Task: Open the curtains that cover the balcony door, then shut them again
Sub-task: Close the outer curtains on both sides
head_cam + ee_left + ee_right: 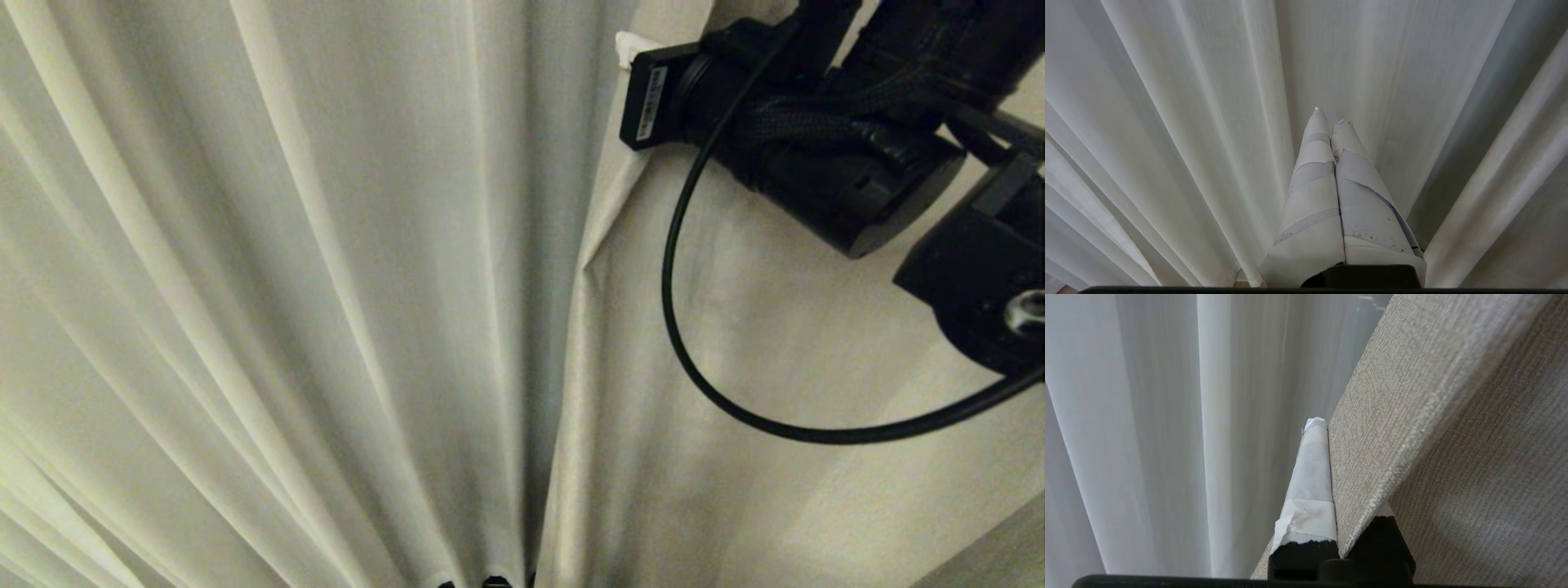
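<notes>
The right gripper (1327, 428), its 2 tape-wrapped fingers (1310, 486) clamped together, pinches the edge of the thick woven beige curtain (1412, 400) beside the pleated off-white sheer curtain (286, 286). The left gripper (1331, 118) is closed and empty before the sheer.

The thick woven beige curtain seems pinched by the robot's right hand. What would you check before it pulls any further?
1. Right hand shut on the thick woven beige curtain's edge: ok.
2. Thin off-white sheer curtain outside that grip: ok.
3. Left hand shut, holding nothing: ok.
4. Black cable on the right arm hangs loose, not snagged: ok.
5. Balcony door behind the fabric: cannot tell, hidden.
</notes>
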Motion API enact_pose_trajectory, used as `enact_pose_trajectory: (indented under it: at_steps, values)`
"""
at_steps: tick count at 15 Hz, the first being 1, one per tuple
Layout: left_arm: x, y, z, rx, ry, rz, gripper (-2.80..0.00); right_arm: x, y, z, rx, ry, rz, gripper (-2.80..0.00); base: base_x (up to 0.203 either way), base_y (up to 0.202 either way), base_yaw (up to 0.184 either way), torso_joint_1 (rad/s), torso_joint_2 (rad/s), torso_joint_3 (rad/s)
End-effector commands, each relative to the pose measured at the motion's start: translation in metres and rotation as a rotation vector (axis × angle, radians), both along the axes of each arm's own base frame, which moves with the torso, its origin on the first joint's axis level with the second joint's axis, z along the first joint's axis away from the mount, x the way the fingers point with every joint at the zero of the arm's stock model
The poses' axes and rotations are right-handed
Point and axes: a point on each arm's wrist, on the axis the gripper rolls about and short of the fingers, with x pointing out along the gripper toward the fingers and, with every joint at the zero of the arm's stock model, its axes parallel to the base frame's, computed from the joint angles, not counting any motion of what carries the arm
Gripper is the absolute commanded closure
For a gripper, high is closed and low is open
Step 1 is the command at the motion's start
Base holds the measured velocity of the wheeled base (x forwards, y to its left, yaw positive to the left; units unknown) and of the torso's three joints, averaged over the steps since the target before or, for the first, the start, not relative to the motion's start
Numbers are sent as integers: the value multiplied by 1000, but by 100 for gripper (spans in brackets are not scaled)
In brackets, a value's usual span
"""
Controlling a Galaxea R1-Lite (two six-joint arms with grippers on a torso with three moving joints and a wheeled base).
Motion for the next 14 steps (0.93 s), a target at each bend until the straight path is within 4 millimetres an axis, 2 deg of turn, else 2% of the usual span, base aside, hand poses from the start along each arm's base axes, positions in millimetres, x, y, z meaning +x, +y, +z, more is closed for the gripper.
enact_pose_trajectory:
  at_steps: [1, 6, 7, 11, 14]
  values:
    - [0, 0, 0, 1, 0, 1, 0, -12, -11, 12, 15, -32, -7, 0, 0, 0, 0, 0, 0, 0]
    - [0, 0, 0, 1, 0, 1, 0, -45, -43, 13, 3, -35, -13, 0, 0, 0, 0, 0, 0, 0]
    - [0, 0, 0, 1, 0, 1, 0, -50, -48, 14, 6, -39, -14, -280, 0, 0, 0, 0, 0, 0]
    - [0, 0, 0, 0, -1, 1, 0, -62, -60, 21, 18, -62, -19, -280, 0, 0, 0, 0, 0, 0]
    - [0, 0, 0, 0, 0, 1, 0, -78, -74, 18, -1, -70, -26, -280, 0, 0, 0, 0, 0, 0]
